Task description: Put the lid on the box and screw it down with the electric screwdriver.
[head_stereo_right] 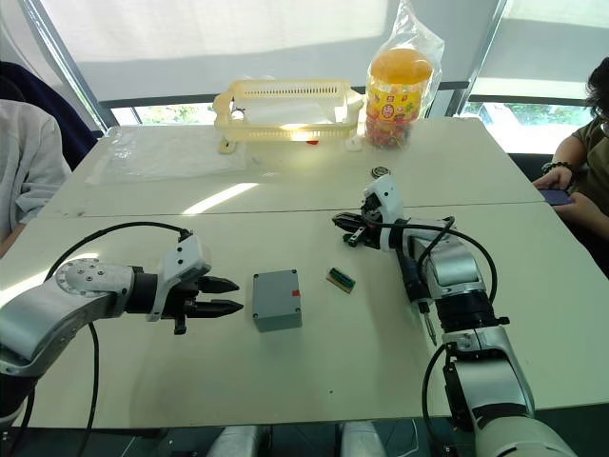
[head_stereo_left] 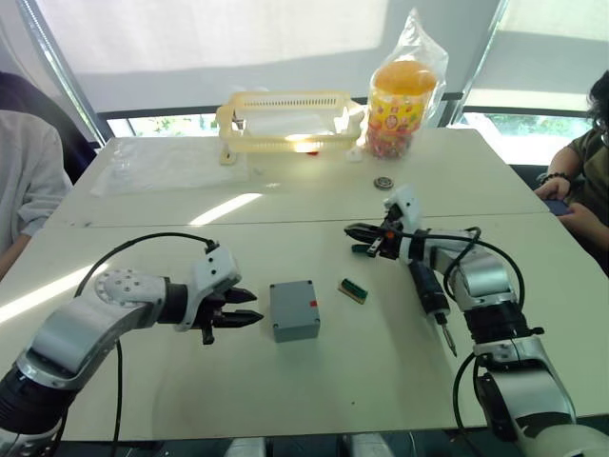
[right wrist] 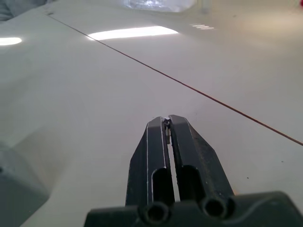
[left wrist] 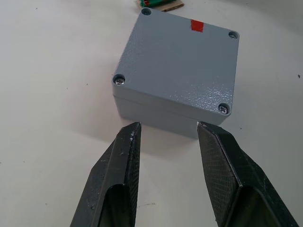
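left gripper level, fingers apart, aimed at the box with its lid on. right gripper fingers together, forearm beside the electric screwdriver.

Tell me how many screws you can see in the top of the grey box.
3. On the lid of the box, screws sit at three corners; the fourth corner hole looks empty, though I cannot tell.
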Controlling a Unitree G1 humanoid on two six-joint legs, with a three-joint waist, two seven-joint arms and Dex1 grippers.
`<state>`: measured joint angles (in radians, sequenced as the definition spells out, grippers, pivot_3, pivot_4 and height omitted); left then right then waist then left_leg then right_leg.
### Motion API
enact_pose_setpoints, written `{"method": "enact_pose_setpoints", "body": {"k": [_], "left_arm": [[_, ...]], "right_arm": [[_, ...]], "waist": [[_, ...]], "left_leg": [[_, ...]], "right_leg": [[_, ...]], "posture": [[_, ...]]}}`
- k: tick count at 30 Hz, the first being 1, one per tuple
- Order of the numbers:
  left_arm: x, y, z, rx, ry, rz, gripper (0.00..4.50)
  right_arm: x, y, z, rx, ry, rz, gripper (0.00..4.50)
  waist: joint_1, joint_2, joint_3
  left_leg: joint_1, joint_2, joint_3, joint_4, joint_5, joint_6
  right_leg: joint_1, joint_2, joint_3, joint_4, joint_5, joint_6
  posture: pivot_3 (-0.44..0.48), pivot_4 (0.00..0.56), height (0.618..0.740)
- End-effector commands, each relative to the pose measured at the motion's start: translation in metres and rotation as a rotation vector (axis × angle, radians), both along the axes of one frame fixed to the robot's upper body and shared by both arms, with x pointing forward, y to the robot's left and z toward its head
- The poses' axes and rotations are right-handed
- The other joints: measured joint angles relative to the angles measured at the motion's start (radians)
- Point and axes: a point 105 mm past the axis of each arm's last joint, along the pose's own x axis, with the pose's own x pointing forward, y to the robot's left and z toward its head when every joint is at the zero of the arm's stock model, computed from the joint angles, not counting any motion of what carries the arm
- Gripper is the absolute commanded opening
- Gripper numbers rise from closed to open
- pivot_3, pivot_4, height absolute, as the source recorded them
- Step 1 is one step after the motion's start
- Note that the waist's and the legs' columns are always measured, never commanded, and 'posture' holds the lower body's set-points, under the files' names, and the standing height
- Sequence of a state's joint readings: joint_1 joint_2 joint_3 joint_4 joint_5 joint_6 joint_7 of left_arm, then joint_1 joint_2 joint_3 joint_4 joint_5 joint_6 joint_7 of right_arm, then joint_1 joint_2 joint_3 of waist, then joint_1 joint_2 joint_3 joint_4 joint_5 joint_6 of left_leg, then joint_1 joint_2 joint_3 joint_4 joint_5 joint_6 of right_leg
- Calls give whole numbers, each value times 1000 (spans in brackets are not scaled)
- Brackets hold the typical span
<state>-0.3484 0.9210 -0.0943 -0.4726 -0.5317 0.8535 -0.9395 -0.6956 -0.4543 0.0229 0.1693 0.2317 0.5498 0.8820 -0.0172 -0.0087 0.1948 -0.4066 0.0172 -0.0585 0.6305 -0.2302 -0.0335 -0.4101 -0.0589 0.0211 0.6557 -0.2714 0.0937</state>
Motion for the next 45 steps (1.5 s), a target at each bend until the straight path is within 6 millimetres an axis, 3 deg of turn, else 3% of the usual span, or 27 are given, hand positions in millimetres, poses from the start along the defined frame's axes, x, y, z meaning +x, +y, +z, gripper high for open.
{"method": "enact_pose_setpoints", "body": {"k": [1, 6, 11, 25, 45], "left_arm": [[5, 6, 19, -15, -58, 6, 1873], [7, 11, 28, -6, -67, -11, 1873], [5, 9, 29, 2, -66, -37, 1873], [3, 3, 28, -1, -62, -57, 1873], [1, 3, 25, 4, -60, -45, 1873]], "right_arm": [[-30, 12, 24, 32, -44, 72, 70], [-70, 35, 18, 47, 20, 186, 70], [-82, 48, 11, 57, 50, 217, 70], [-77, 62, -6, 23, 47, 234, 70], [-66, 63, -18, 2, 39, 222, 70]], "waist": [[1, 0, 0], [-1, 0, 0], [-2, 0, 0], [-1, 0, 0], [-1, 0, 0]], "left_leg": [[0, 0, 0, 0, 0, 0], [0, 0, -1, 0, 0, 0], [0, 0, -1, 0, 0, 0], [0, 0, -1, 0, 0, 0], [0, 0, -1, 0, 0, 0]], "right_leg": [[0, 0, 0, 0, 0, 0], [0, 0, -1, 0, 0, 0], [0, 0, -1, 0, 0, 0], [0, 0, -1, 0, 0, 0], [0, 0, -1, 0, 0, 0]], "posture": [[0, 150, 740], [0, 150, 740], [0, 150, 740], [0, 150, 740], [0, 150, 740]]}}
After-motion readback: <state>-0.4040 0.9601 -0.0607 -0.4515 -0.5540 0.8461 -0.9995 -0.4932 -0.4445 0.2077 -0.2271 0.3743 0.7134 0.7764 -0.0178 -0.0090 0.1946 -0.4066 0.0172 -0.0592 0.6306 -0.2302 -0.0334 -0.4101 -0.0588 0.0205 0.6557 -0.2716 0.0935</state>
